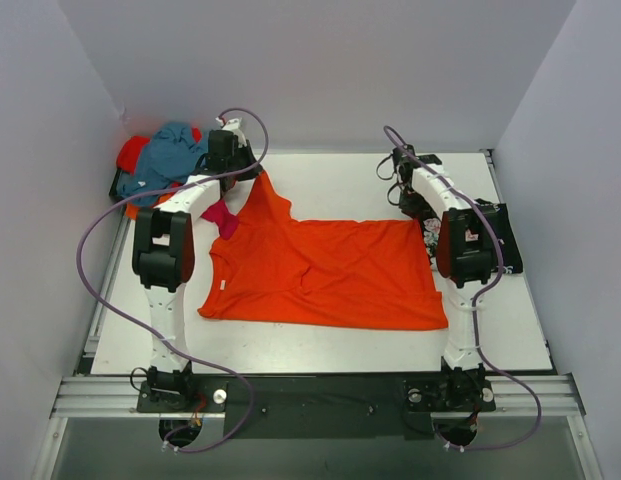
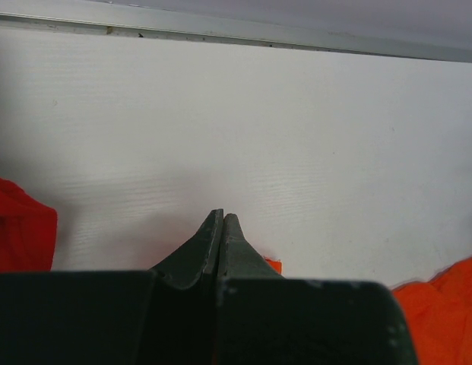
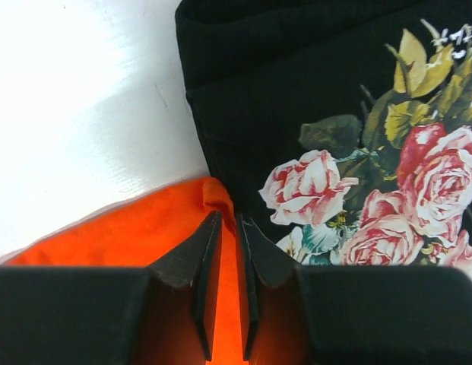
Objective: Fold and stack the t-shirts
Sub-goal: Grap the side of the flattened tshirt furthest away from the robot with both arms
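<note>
An orange t-shirt (image 1: 320, 272) is spread across the middle of the white table (image 1: 350, 185), its near hem roughly parallel to the near edge. Its far-left corner is drawn out into a point towards the left gripper (image 2: 222, 219). In the left wrist view the fingers of that gripper are seen pressed together, with a sliver of orange cloth showing just beside them, so the shirt is taken to be pinched there. The far-right corner of the same shirt is not yet clamped by the right gripper (image 3: 229, 219), which is still closing on it; its fingers stand only a narrow slit apart, and that slit is filled with orange cloth. Just to the right of that corner, touching it, a folded black floral t-shirt (image 3: 296, 99) is laid on the table, its rose print facing up. At the far-left corner of the table a loose heap is seen, made up of a teal t-shirt (image 1: 175, 150) and a red t-shirt (image 1: 133, 151). A magenta t-shirt (image 1: 222, 215) peeks out beside the left arm, at the orange shirt's left edge.
</note>
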